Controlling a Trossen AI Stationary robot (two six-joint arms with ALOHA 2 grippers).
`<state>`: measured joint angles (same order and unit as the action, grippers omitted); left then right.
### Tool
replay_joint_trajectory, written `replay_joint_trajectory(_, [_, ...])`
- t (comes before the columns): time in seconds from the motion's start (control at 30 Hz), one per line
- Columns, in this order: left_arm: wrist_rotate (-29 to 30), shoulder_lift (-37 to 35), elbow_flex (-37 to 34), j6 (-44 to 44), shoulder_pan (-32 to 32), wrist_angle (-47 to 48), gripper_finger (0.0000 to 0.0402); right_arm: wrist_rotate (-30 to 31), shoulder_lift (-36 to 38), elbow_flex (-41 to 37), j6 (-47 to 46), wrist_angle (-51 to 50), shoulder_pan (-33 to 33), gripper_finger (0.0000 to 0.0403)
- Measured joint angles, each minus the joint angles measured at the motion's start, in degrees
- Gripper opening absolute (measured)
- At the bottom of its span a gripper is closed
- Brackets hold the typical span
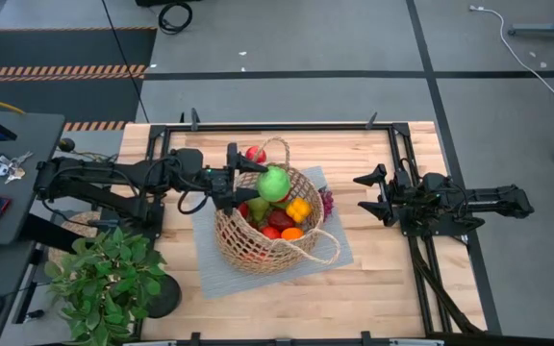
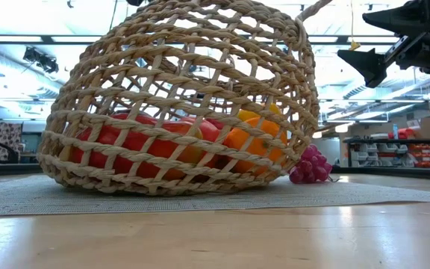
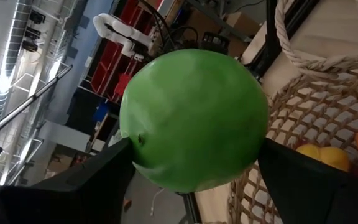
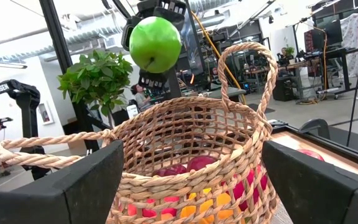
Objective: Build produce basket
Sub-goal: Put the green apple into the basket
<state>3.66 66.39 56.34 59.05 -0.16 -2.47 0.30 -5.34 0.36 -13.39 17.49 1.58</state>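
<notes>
The bench (image 1: 392, 279) carries a grey mat (image 1: 339, 248), and on it the basket (image 1: 258, 252), already holding peppers and oranges. Above its rim the left hand (image 1: 258, 180) pinches a green apple (image 1: 274, 183), held high, I'd guess, to drop in cleanly. The right hand (image 1: 371, 195) waits alongside, spread.

In the low view the basket (image 2: 178, 97) is cut off by the top edge, and its weave half hides the produce (image 2: 163, 142) inside, so single pieces are hard to name. From above, the green apple (image 1: 274, 183) covers part of the basket's opening. The left wrist view crops both fingers (image 3: 67, 193) at the bottom edge
</notes>
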Motion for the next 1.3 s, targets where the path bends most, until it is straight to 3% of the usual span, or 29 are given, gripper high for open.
replay_joint_trajectory(0.6, [-0.02, 0.00, 0.00, -0.44, -0.04, 0.19, 0.0332, 0.00, 0.02, 0.00, 0.00, 0.00, -0.01, 0.0384])
replay_joint_trajectory(0.9, [0.02, 0.00, 0.00, -10.48, -0.04, 0.16, 0.0332, 0.01, 0.01, 0.00, 0.00, 0.00, -0.01, 0.0384])
replay_joint_trajectory(1.3, [-0.02, 0.00, 0.00, -30.87, -0.02, 1.21, 0.0332, 0.00, 0.01, 0.00, 0.00, 0.00, -0.02, 0.0384])
